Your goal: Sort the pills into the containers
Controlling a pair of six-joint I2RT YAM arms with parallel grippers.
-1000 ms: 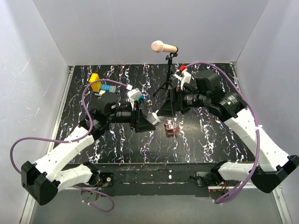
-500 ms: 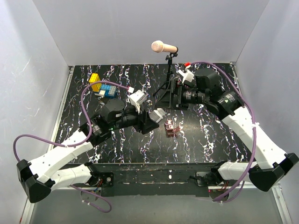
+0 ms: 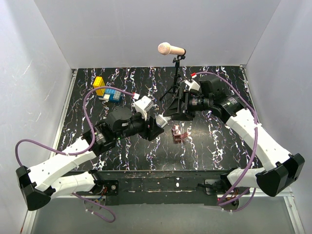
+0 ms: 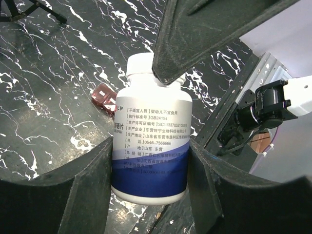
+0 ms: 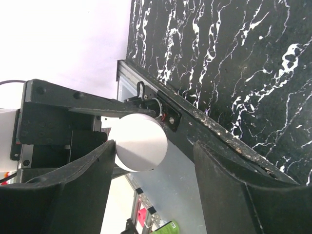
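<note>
My left gripper (image 4: 148, 180) is shut on a white pill bottle (image 4: 151, 141) with a blue lower band, held off the table with its cap pointing away. In the top view the bottle (image 3: 164, 120) sits between the two arms. My right gripper (image 5: 153, 146) is open around the white cap (image 5: 140, 142). One finger touches the cap and the other stands apart from it. A black right finger (image 4: 195, 39) overlaps the cap in the left wrist view. The reddish-brown container (image 3: 178, 133) lies on the black marbled table just right of the bottle, also seen as the container (image 4: 104, 95). Pills are hidden.
A microphone (image 3: 171, 49) on a black tripod (image 3: 173, 95) stands behind the grippers. Yellow and blue toy blocks (image 3: 108, 90) lie at the back left. White walls close in three sides, and a metal rail (image 3: 161, 178) runs along the near edge.
The left arm turned the bottle toward the right gripper. The right gripper swung in around the cap and its jaws narrowed.
</note>
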